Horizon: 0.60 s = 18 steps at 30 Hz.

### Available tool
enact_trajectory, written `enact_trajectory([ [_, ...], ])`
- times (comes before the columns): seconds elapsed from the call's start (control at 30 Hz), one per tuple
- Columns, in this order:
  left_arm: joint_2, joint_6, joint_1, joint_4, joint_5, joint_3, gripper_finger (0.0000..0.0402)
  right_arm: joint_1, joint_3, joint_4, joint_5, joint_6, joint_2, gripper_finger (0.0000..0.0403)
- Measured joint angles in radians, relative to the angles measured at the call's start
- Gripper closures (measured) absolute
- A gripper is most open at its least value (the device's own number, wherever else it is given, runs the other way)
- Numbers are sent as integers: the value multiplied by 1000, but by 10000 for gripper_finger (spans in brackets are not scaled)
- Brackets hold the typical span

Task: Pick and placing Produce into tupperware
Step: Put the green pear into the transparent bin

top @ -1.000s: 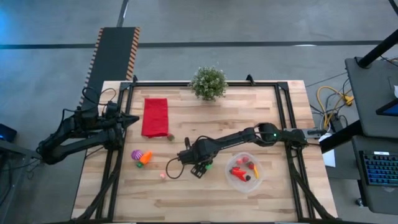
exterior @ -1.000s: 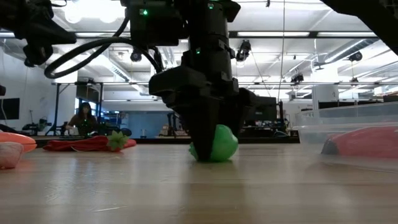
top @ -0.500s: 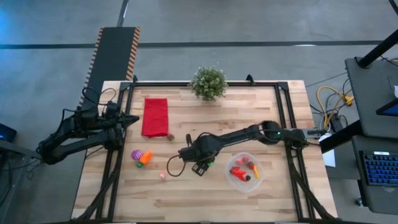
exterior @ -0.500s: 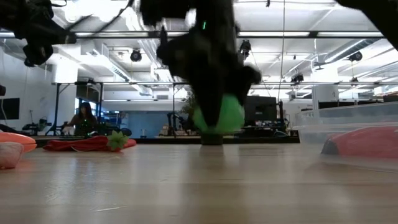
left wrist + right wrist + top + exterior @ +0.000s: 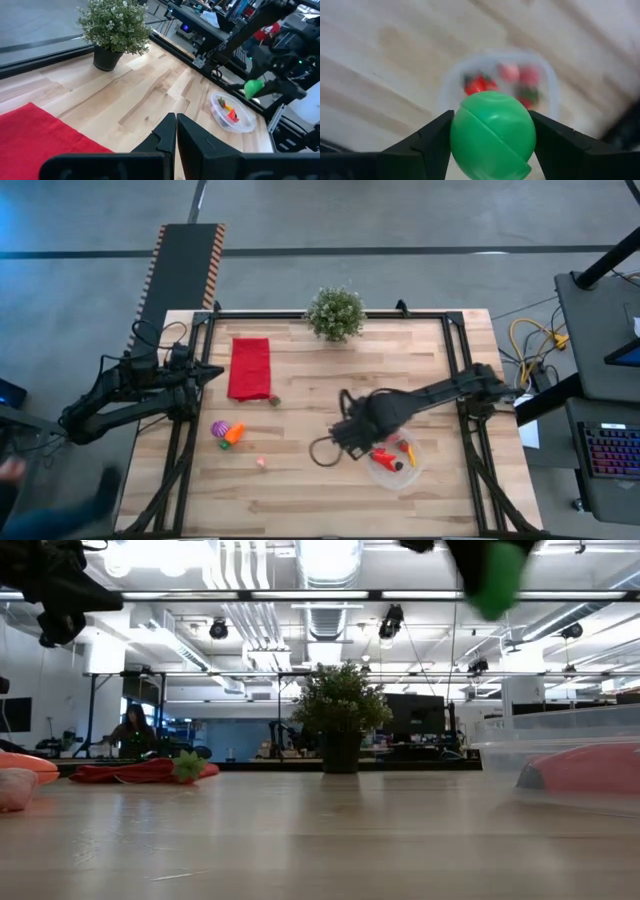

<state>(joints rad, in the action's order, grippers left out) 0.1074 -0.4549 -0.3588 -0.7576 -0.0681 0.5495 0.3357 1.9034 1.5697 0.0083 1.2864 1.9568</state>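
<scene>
My right gripper point(image 5: 492, 137) is shut on a round green produce piece point(image 5: 492, 134). It hangs high over the table, just left of the tupperware point(image 5: 393, 458); the low view shows the piece point(image 5: 497, 575) near the top. The clear tupperware point(image 5: 500, 80) holds several red and orange pieces. Loose on the wood lie a purple piece point(image 5: 219, 428), an orange one point(image 5: 234, 432), a small pink one point(image 5: 262, 463) and a small one point(image 5: 275, 400) by the red cloth. My left gripper point(image 5: 176, 134) waits shut over the table's left edge. My right gripper pinches the green piece between its two fingers point(image 5: 432, 140), one on each opposite side point(image 5: 457, 131) of the ball. The fingers point down from above. The piece is lifted well clear of the table, over the wood and the tupperware's rim.
A red folded cloth point(image 5: 250, 368) lies at the back left and a potted plant point(image 5: 336, 313) stands at the far edge's middle. Black frame rails point(image 5: 455, 360) run along the table's sides. Bare wood lies in the middle and near the front edge.
My right gripper has risen steeply from the table with the green piece and gone toward the table's right, up to the tupperware, rolling at the wrist. The green piece, which sat on the wood a second ago, now hangs high and clear.
</scene>
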Motion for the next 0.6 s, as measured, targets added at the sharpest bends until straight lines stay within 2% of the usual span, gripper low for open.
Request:
enact_trajectory([
  [0.27, 0, 0, 0, 1, 0, 0, 402, 109, -295, -8, -122, 309, -125, 159],
  [0.47, 0, -1, 0, 1, 0, 0, 402, 101, -456, -271, -142, 339, -138, 157],
  [0.6, 0, -9, 0, 1, 0, 0, 402, 95, -531, -297, -150, 338, -126, 154],
])
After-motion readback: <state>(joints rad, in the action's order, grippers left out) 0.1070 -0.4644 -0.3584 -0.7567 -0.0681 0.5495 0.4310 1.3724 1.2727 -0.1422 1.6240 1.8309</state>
